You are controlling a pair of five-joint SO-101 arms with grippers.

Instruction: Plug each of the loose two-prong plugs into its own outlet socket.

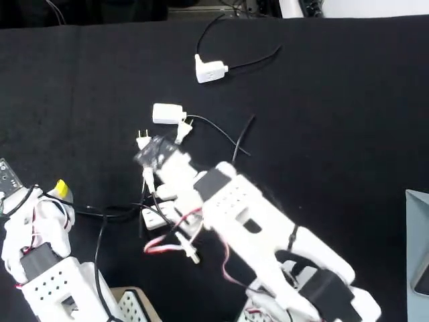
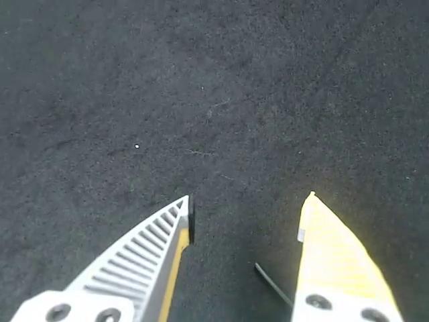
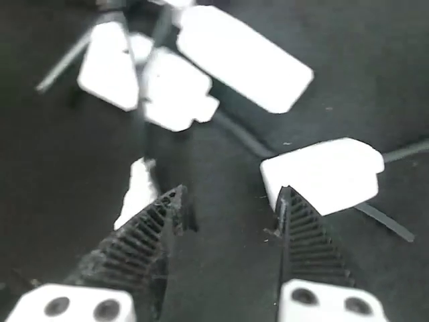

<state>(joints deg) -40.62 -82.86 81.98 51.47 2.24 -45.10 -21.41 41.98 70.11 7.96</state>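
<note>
A white outlet socket [image 1: 211,70] with a black cable lies at the far middle of the black table. A second white socket [image 1: 167,113] lies nearer, with a white plug [image 1: 182,129] touching its end. A loose two-prong plug [image 1: 143,139] lies just left of my right gripper [image 1: 157,155]. In the right wrist view that gripper [image 3: 228,198] stands open and holds nothing, a white block [image 3: 322,174] beside one finger and a large white socket [image 3: 244,57] and a plug [image 3: 174,90] ahead. My left gripper [image 2: 248,208] hangs open over bare cloth at the near left [image 1: 62,188].
Another white plug piece [image 1: 155,218] and tangled black and red wires [image 1: 167,241] lie under the right arm. A grey container [image 1: 419,261] stands at the right edge. A black circuit board [image 1: 7,176] sits at the left edge. A thin black cable [image 2: 271,282] runs near the left fingers.
</note>
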